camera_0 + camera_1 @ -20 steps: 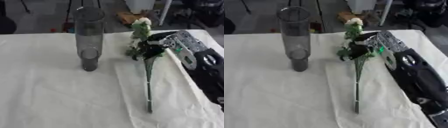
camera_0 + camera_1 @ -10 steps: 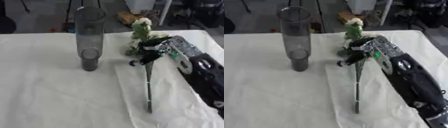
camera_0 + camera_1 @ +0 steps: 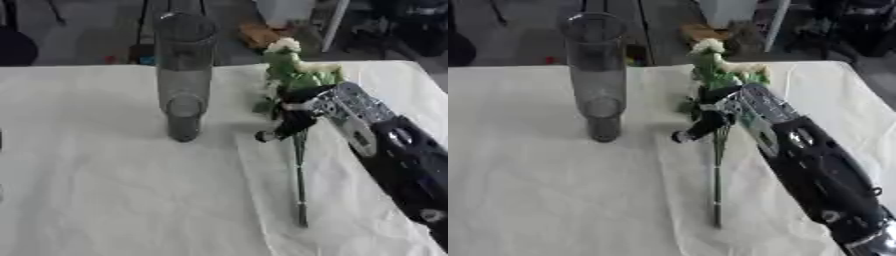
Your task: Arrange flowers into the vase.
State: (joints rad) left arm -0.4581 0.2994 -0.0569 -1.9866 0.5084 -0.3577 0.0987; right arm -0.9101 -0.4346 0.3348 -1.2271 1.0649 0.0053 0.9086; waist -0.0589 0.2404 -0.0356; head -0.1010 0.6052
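right hand open over the upper stem of a white flower lying beside the tall glass vase; stem likely light, thin and bendable, best held below the leaves.

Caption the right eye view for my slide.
Right hand reaches, still open, over a flower lying on the cloth, beside the upright vase.

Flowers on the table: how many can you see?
1. The flower lies on the white cloth right of the vase, under the right hand. Its leaves may hide more blooms.
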